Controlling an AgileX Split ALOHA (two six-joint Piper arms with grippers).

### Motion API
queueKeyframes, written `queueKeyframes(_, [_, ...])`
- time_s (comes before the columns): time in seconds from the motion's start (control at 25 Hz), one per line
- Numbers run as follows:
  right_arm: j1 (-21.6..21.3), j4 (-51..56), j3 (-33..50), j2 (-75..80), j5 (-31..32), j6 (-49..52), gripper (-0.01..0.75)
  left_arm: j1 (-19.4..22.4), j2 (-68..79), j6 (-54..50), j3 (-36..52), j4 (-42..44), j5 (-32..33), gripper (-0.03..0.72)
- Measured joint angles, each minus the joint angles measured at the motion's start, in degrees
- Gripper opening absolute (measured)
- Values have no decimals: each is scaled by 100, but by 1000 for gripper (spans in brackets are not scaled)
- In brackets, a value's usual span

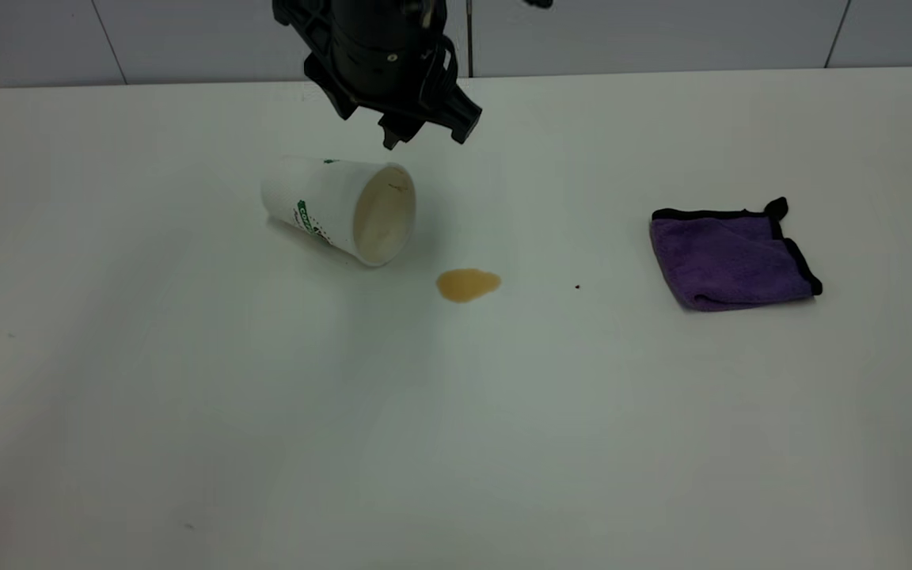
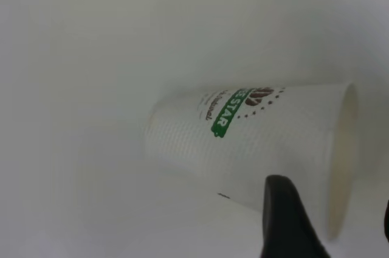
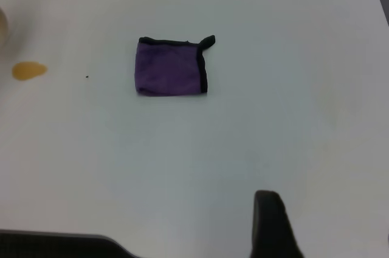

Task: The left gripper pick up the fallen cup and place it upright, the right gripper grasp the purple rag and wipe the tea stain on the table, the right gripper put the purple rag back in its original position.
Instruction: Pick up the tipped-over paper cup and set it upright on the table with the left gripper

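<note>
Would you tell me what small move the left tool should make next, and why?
Probably lower the left tool onto the cup and straddle its wall near the rim. The cup lies on its side just below the tool, unheld, with the tea stain beside its mouth and the purple rag untouched.

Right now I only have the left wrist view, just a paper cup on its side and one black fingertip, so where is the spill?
Observer: The tea stain lies on the table just in front of the paper cup's open mouth, apart from it.
Operator: And the rag?
Observer: The purple rag lies folded, well to the right of the stain, untouched.
Operator: Where is my gripper relative to the cup?
Observer: The left gripper hangs above the cup's mouth end, not touching it.
Operator: The right arm?
Observer: In the right wrist view one fingertip shows, well off from the rag.
</note>
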Motion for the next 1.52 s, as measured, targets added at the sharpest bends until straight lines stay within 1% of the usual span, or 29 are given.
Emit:
queueKeyframes(0.24, [0,0,0,0,0,0,486,0,319,-753,-6,636,-57,429])
queueKeyframes(0.6, [0,0,0,0,0,0,486,0,428,-863,-12,727,-439,429])
queueKeyframes(0.76, [0,0,0,0,0,0,486,0,428,-993,-12,745,-445,429])
queueKeyframes(1.0, [0,0,0,0,0,0,486,0,546,-1158,-17,1112,-462,429])
queueKeyframes(1.36, [0,0,0,0,0,0,486,0,829,-1277,-17,1209,-409,429])
queueKeyframes(1.52, [0,0,0,0,0,0,486,0,915,-1508,-17,1525,-395,429])
